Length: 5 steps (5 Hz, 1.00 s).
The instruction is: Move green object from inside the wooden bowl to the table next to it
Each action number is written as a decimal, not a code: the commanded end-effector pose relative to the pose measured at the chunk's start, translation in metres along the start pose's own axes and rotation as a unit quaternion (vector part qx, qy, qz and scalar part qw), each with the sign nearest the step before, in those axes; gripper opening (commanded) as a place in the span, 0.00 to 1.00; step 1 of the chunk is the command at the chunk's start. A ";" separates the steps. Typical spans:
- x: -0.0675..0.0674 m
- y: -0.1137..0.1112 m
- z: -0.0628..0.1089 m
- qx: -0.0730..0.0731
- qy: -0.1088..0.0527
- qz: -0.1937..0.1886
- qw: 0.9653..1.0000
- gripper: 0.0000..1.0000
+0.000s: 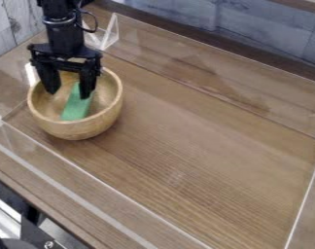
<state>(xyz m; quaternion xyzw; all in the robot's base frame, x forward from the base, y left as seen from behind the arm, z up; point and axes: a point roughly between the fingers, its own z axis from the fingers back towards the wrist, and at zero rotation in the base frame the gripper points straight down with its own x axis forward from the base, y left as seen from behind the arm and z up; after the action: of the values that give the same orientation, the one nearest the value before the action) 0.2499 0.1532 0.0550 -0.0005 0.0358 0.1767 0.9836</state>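
A light-tan wooden bowl [77,123] stands on the brown wood-grain table [212,146] at the left. A bright green object [77,103], a flat oblong block, leans tilted inside the bowl. My black gripper [68,80] hangs straight down over the bowl's far left part, open, with its fingers [49,82] spread above the block's upper end. Nothing is between the fingers, and the block's top end is partly hidden behind them.
Low clear plastic walls [147,209] run around the tabletop's edges. A grey board wall [238,24] stands behind the table. Bare wood lies to the right of the bowl and in front of it.
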 end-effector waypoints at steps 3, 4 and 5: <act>0.008 0.000 -0.007 -0.007 -0.022 -0.007 1.000 1.00; 0.007 -0.004 -0.012 -0.013 -0.021 0.013 1.000 1.00; 0.005 -0.001 -0.017 -0.017 -0.022 0.003 1.000 1.00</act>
<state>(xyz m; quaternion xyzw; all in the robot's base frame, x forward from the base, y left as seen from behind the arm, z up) 0.2513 0.1476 0.0292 -0.0187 0.0265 0.1790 0.9833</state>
